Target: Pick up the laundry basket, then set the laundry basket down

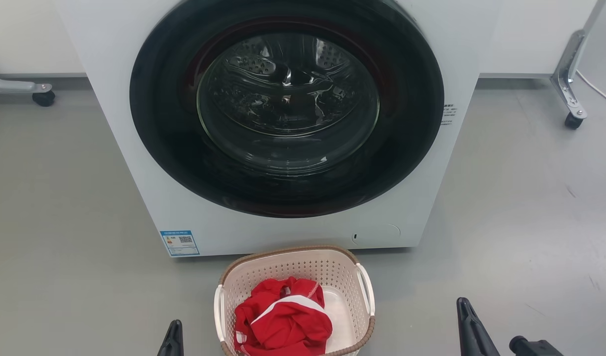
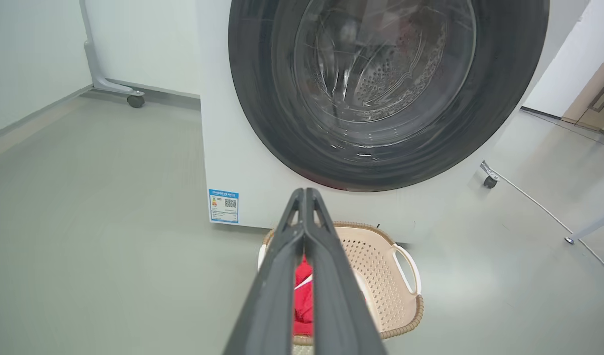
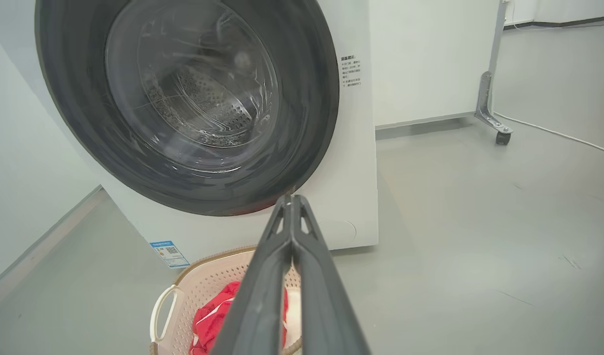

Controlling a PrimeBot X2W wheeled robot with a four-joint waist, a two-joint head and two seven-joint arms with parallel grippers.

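Observation:
The laundry basket (image 1: pixel 342 277), cream-white and perforated with a brown woven-look rim and white side handles, stands on the grey floor just in front of the washer, with a red garment (image 1: pixel 283 316) inside. It also appears in the left wrist view (image 2: pixel 380 261) and the right wrist view (image 3: pixel 203 286). My left gripper (image 1: pixel 172 336) is at the bottom edge, left of the basket and apart from it; its fingers meet at the tips (image 2: pixel 305 191), holding nothing. My right gripper (image 1: pixel 465 309) sits well to the basket's right, its fingers closed together (image 3: pixel 291 198), also empty.
A white front-loading washer (image 1: pixel 431 64) with a large dark round door stands directly behind the basket. Wheeled metal frame legs stand at the back left (image 1: pixel 43 96) and back right (image 1: pixel 572 118). A white cable (image 3: pixel 553 130) runs over the floor at the right.

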